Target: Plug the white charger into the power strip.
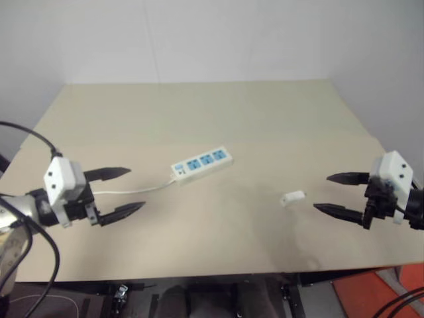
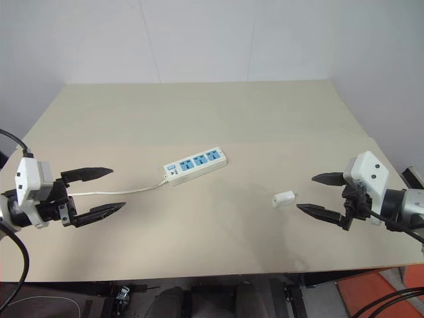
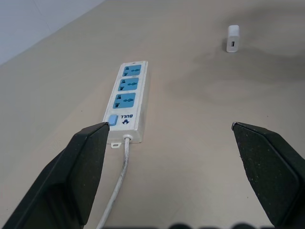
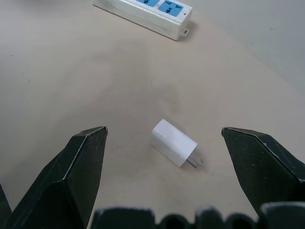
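The white charger (image 1: 293, 197) lies on its side on the beige table, right of centre; its metal prongs show in the right wrist view (image 4: 174, 143). The power strip (image 1: 202, 163) lies flat near the table's middle, three blue sockets up, its switch end and thin cord toward the left. My right gripper (image 1: 336, 193) hovers open just right of the charger, fingers pointing at it, nothing between them. My left gripper (image 1: 124, 192) hangs open at the left, pointing toward the strip's cord end (image 3: 125, 137), apart from it.
The strip's thin white cord (image 1: 129, 191) runs left across the table past my left gripper. The table (image 1: 218, 119) has a crease across its middle; its front edge is close below both grippers. A white wall stands behind.
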Controlling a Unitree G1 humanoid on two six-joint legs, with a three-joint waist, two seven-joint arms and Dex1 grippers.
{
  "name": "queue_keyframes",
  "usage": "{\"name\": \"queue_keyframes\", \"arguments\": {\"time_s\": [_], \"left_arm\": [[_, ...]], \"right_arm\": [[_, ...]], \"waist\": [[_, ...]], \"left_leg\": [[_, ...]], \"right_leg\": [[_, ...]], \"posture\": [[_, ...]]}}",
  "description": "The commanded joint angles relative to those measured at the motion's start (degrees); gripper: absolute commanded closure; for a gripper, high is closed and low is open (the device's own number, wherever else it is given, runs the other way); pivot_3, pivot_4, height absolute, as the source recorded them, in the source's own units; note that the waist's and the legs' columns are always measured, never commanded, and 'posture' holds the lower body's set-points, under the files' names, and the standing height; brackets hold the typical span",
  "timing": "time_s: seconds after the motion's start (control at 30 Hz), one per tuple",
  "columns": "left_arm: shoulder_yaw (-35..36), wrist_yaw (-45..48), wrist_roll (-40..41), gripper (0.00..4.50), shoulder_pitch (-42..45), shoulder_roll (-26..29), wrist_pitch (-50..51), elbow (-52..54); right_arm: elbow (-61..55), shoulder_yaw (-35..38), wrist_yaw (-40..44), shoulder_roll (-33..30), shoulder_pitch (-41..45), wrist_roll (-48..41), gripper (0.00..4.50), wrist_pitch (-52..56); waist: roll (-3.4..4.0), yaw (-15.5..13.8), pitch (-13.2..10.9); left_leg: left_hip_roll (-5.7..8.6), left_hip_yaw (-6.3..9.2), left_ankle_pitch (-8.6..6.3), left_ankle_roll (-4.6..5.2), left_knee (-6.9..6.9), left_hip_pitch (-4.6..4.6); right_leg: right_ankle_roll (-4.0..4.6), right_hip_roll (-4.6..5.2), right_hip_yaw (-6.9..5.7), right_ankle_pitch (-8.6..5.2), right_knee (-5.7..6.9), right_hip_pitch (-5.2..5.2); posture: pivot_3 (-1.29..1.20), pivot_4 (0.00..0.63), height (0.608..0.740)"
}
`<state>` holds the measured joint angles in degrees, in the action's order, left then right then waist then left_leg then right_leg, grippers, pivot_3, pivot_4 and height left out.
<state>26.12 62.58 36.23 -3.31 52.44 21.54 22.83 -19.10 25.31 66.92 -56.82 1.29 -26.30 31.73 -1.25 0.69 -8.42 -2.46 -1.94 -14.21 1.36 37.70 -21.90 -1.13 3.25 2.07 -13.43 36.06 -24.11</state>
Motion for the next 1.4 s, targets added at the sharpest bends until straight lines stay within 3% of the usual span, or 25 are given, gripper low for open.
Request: {"name": "queue_keyframes", "arguments": {"time_s": [0.03,0.4,0.53,0.7,0.9,1.17,1.4], "left_arm": [[0.62,-0.12,0.88,0.02,0.71,0.28,-0.11,1.43],[0.18,-0.16,0.72,0.02,1.12,0.15,-0.25,1.09],[-4.08,-2.22,-3.06,0.02,4.47,-0.65,-1.86,-1.39],[-16.80,-7.86,-12.50,0.02,18.73,-5.95,-2.82,-12.80],[-24.96,-8.27,-18.56,0.02,30.86,-14.40,-9.08,-27.77],[-29.56,-3.66,-24.05,0.02,38.79,-21.84,-23.56,-48.91],[-30.13,-6.40,-29.42,0.02,42.98,-25.72,-33.95,-65.83]], "right_arm": [[-1.36,1.36,-0.35,-0.78,0.36,-1.61,0.00,-0.74],[-1.06,0.87,-1.25,-0.49,1.11,-2.34,0.00,-1.74],[-1.03,0.28,-1.49,-0.36,1.47,-2.57,0.00,-1.94],[-0.73,-1.85,-2.05,-0.17,3.59,-2.73,0.00,-2.40],[-1.53,-1.52,-2.64,-0.14,3.71,-3.29,0.00,-2.35],[-3.78,-1.20,-4.61,0.56,3.29,-4.15,0.00,-1.45],[-5.77,0.30,-5.80,0.49,1.59,-5.85,0.00,-1.09]], "waist": [[0.00,0.00,0.00],[0.00,0.00,0.00],[0.00,-0.04,0.00],[-0.01,-0.78,0.01],[-0.05,-0.94,0.01],[-0.07,-0.69,0.00],[-0.09,-0.86,-0.01]], "left_leg": [[0.00,0.00,0.00,0.00,0.00,0.00],[0.00,-0.02,0.00,0.00,0.00,0.01],[0.01,-0.02,0.00,0.00,0.00,0.04],[0.08,-0.02,0.00,0.00,0.04,0.21],[0.17,-0.02,0.00,0.02,0.08,-0.12],[0.35,-0.01,0.00,0.02,0.14,-0.08],[0.38,0.02,-0.01,0.03,0.15,-0.14]], "right_leg": [[0.00,0.00,0.00,0.00,0.00,0.00],[0.02,0.00,0.02,0.02,0.00,0.00],[0.01,0.00,0.03,0.02,0.01,0.03],[-0.03,0.00,0.05,0.05,0.04,0.21],[0.23,0.02,0.15,0.33,-0.07,0.01],[0.08,0.10,0.28,0.42,-0.06,0.06],[0.04,0.13,0.27,0.44,-0.08,0.04]], "posture": [[0.00,0.150,0.740],[0.00,0.150,0.740],[0.00,0.150,0.740],[0.00,0.150,0.740],[0.00,0.150,0.740],[0.00,0.150,0.740],[0.00,0.150,0.740]]}}
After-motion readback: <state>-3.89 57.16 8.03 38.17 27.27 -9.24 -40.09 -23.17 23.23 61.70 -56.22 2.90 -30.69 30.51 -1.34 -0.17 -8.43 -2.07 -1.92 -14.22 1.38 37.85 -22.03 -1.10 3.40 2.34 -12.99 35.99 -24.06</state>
